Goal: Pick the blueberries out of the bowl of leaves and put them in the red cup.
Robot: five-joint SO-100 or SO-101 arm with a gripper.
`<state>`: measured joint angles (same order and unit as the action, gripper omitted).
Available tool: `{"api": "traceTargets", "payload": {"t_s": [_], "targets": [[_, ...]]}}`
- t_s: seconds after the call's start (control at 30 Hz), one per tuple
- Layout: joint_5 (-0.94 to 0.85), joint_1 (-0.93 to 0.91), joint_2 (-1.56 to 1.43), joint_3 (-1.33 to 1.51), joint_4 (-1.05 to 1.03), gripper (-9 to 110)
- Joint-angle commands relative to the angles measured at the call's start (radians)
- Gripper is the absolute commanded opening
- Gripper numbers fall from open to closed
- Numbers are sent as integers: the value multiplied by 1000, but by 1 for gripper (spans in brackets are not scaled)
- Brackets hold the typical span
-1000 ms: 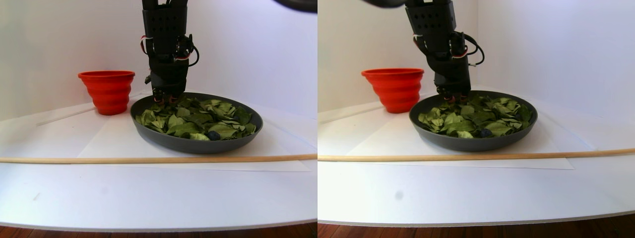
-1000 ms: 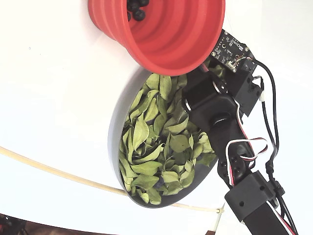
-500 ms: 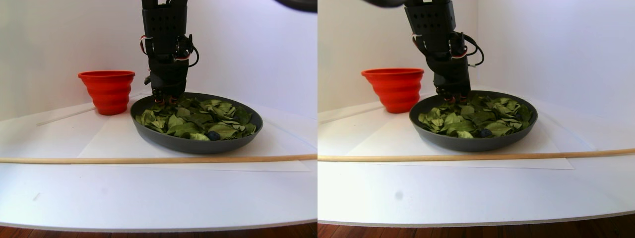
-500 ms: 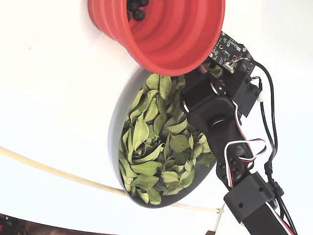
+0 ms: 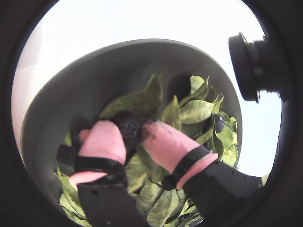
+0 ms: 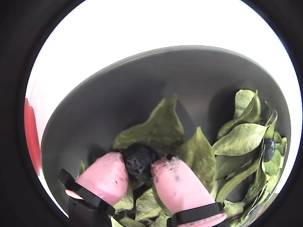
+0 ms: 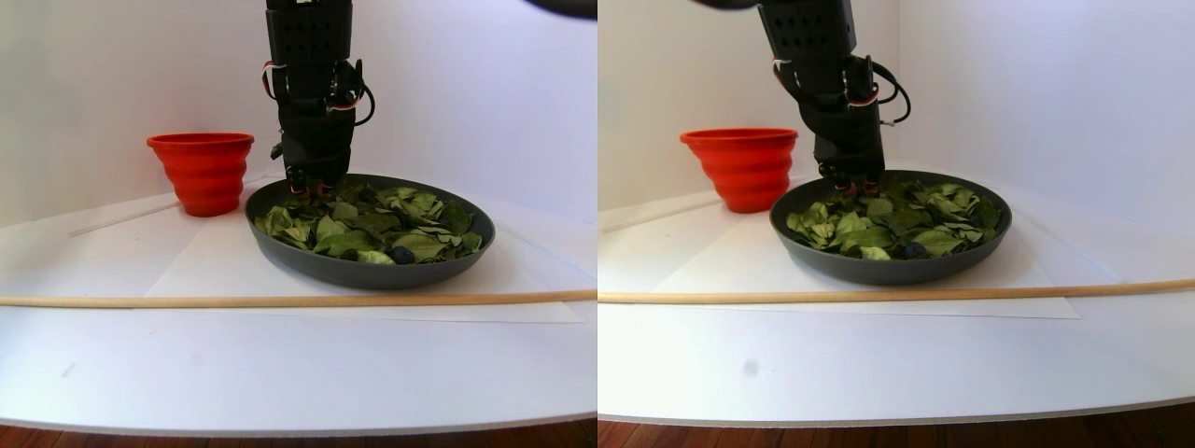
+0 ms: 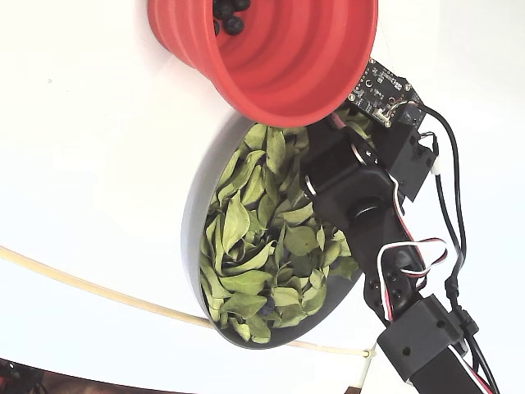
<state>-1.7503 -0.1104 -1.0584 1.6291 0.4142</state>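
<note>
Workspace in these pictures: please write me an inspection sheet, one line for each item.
Surface: white table, with a white sheet under the bowl.
Job's things: dark grey bowl filled with green leaves; one blueberry between the pink fingertips; another blueberry near the bowl's front edge; red cup beside the bowl, already with berries inside.
Clutter: thin wooden stick lying across the table.
Grippers: gripper down in the bowl, shut on the blueberry.
Cables: loose servo wires along the arm.
Surroundings: white walls; wooden floor below the table edge.
</note>
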Motion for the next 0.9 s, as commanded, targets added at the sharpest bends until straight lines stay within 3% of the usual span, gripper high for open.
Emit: {"api": "traceTargets", "payload": {"t_s": [0.0,0.87], "targets": [[6,5,-140,3,15,10],[11,17,-311,133,-14,10]]}}
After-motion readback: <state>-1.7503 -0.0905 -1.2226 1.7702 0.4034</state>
